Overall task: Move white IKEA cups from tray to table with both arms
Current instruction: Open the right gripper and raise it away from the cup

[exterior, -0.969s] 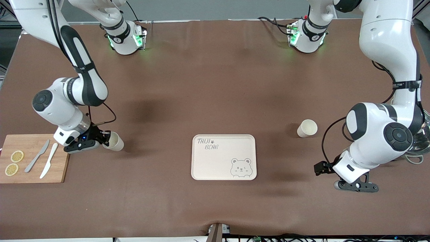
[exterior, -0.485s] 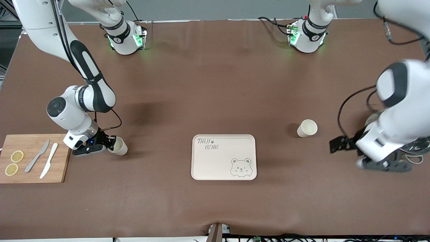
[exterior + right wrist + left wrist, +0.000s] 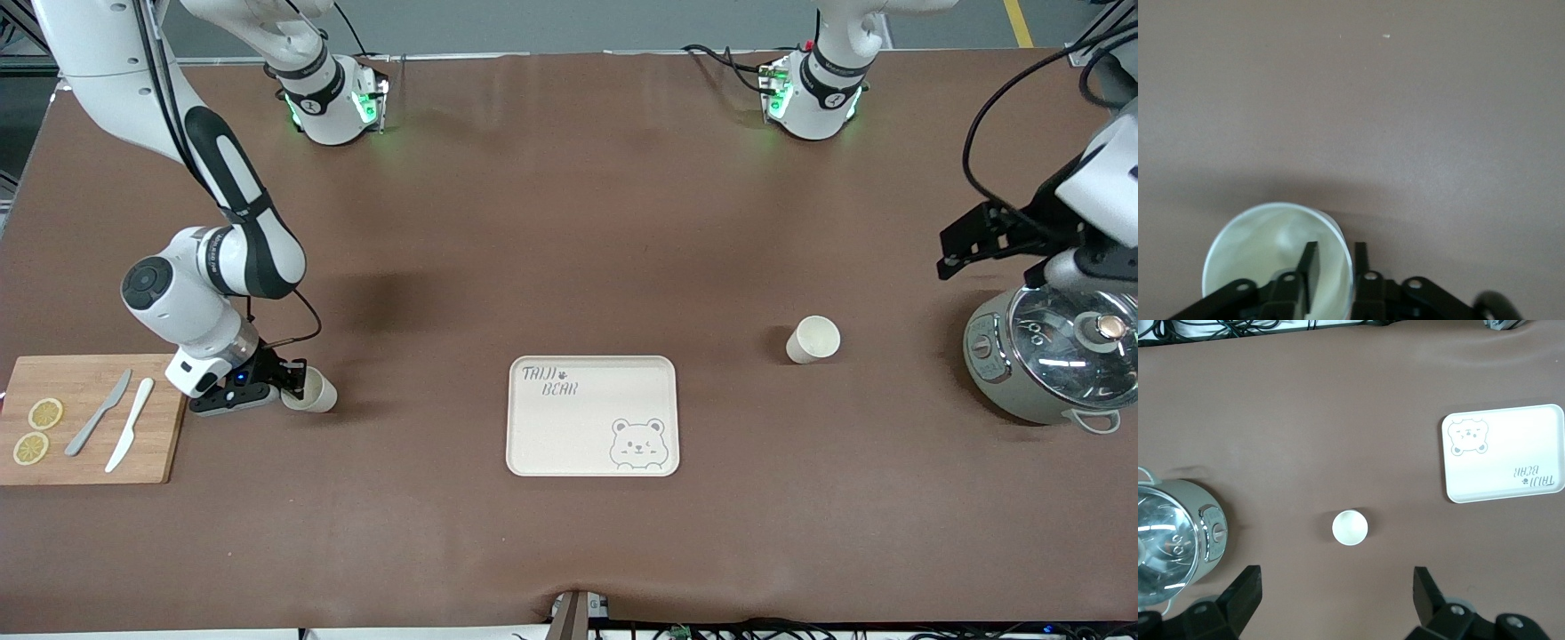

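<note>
One white cup is being released by my right gripper beside the wooden board; the fingers are apart at its rim, one inside and one outside, as the right wrist view shows the cup and gripper. The cup rests low at the table. The second white cup stands upright, alone, toward the left arm's end; the left wrist view shows the cup from above. My left gripper is up in the air, open and empty, over the table beside the pot.
A bear-printed tray lies in the table's middle, also in the left wrist view. A grey-green pot with glass lid stands at the left arm's end. A wooden board with knives and lemon slices lies at the right arm's end.
My left arm swung up and away from the front camera, uncovering the pot. My right gripper shifted slightly toward the tray with its cup, then began to open.
</note>
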You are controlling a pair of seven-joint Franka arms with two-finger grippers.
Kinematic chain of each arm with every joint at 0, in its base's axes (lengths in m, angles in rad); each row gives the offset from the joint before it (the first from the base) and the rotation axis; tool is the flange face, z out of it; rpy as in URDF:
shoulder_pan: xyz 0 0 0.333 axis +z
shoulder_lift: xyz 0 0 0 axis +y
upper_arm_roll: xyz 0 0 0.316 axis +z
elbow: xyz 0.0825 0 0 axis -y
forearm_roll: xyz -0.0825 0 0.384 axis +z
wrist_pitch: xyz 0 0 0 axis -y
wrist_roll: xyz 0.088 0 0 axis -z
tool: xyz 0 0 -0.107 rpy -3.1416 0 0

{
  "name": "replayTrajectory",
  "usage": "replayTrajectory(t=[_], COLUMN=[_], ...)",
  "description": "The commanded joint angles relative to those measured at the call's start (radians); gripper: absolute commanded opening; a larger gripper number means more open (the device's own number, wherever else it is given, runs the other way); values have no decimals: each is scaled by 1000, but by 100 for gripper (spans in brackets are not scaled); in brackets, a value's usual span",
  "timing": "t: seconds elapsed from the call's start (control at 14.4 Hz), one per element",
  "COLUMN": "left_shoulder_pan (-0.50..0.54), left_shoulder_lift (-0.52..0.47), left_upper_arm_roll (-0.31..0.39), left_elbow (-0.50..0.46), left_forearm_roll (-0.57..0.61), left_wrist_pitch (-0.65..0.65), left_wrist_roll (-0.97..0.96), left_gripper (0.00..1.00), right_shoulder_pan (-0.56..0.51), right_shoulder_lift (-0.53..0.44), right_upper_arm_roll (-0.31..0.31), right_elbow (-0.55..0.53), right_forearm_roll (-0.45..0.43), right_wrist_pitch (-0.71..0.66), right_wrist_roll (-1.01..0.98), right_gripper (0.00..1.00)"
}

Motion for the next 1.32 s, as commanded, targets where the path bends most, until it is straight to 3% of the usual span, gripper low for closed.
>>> replayTrajectory(t=[0.0, 0.21, 0.35, 0.48, 0.62, 0.83, 1.25], left_shoulder_pan=[11, 9, 9, 12, 12, 9, -5], left_shoulder_lift=[-67, -71, -87, -100, -101, -97, -90], left_upper_arm_roll=[-5, -6, -6, -5, -5, -6, -72], left_elbow=[-87, -100, -128, -163, -171, -168, -163], left_forearm_roll=[0, 7, 14, 33, 47, 34, 34], left_wrist_pitch=[-5, -9, -25, -35, -35, -35, -34], left_wrist_roll=[6, 6, 32, 102, 107, 57, -66], left_gripper=[100, 100, 100, 100, 100, 100, 100], right_shoulder_pan=[-22, -71, -79, -79, -75, -81, -98], right_shoulder_lift=[-27, -30, -39, -118, -259, -373, -419], right_upper_arm_roll=[-4, -10, -27, -27, -25, -27, -27], right_elbow=[132, 407, 557, 645, 638, 639, 581], right_forearm_roll=[11, -6, -90, -173, -186, -189, -192], right_wrist_pitch=[-229, -640, -826, -978, -1075, -1163, -1168], right_wrist_roll=[-12, -4, 14, 91, 135, 145, 168], right_gripper=[100, 100, 100, 100, 100, 100, 100])
